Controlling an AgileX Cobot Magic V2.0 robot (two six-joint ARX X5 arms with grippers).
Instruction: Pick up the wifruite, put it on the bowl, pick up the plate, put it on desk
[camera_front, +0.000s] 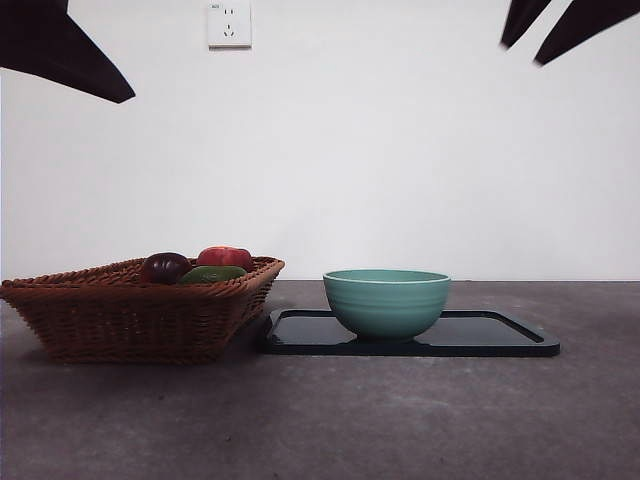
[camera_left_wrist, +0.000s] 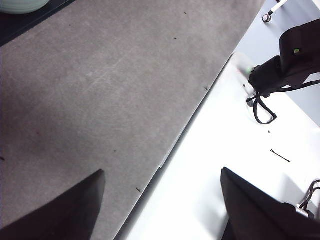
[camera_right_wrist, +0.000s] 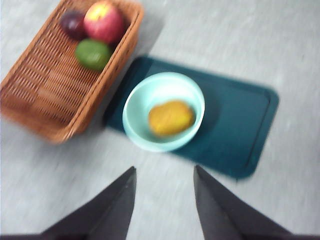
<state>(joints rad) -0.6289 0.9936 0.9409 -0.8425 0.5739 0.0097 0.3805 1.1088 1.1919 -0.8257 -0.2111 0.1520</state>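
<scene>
The wicker basket (camera_front: 140, 310) stands to the left of the bowl (camera_front: 386, 300), its near corner just beside the dark tray (camera_front: 500, 335) that the bowl sits on. In the basket lie a dark purple fruit (camera_front: 165, 267), a green fruit (camera_front: 212, 274) and a red apple (camera_front: 226, 257), all bunched at the far end, on the bowl's side in the right wrist view.

The bowl rests on the left part of the tray, upright. The wifruite (camera_right_wrist: 171, 118) lies inside the bowl, about in the middle of its floor; from the front the bowl's wall hides it. To the right of the bowl the tray's surface is bare up to its raised rim, and past the tray the table (camera_front: 320, 420) runs on open.

The left tool (camera_left_wrist: 162, 205) is well away from the bowl: its wrist view shows only a sliver of the bowl's rim at a far corner, with bare table and the table's edge between. Its two jaws stand wide apart and hold nothing.

The right tool (camera_right_wrist: 164, 200) hangs high above the table on the near side of the bowl, well apart from it, with the wifruite ahead of its tips. Its jaws are parted and nothing is between them. That view is blurred.

In the front view both arms show only as black tips at the top corners, and the table in front of basket and tray is open.
</scene>
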